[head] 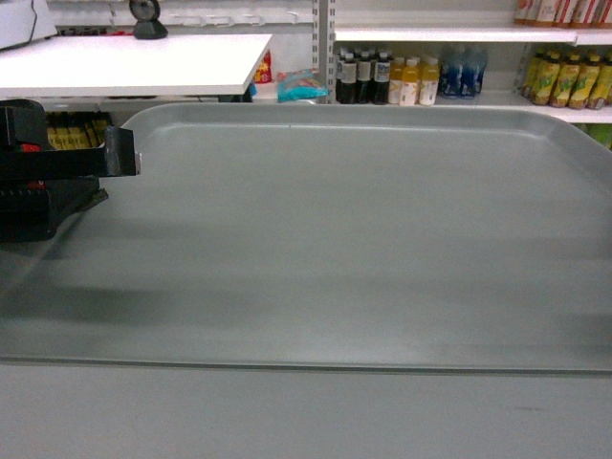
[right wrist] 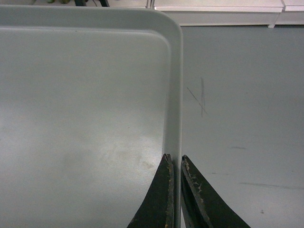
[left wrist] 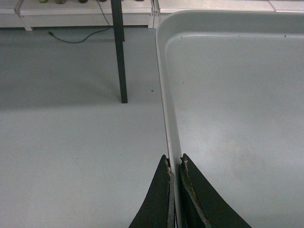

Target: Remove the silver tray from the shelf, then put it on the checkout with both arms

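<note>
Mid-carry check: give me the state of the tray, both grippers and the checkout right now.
Tray: held level in the air, off the shelf, empty.
Left gripper: shut on the tray's left rim.
Right gripper: shut on the tray's right rim.
Checkout: ahead to the left, tray not on it yet.

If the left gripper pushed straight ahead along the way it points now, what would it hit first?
Likely nothing soon: the left gripper, clamped on the silver tray rim, would slide along it; beyond lies open floor, the black table leg standing left of that line.

White desk (head: 134, 62) at upper left carries a black scanner (head: 146, 19). Shelves (head: 449, 33) behind hold bottles (head: 406, 78). Grey floor (left wrist: 71, 142) lies below.
</note>
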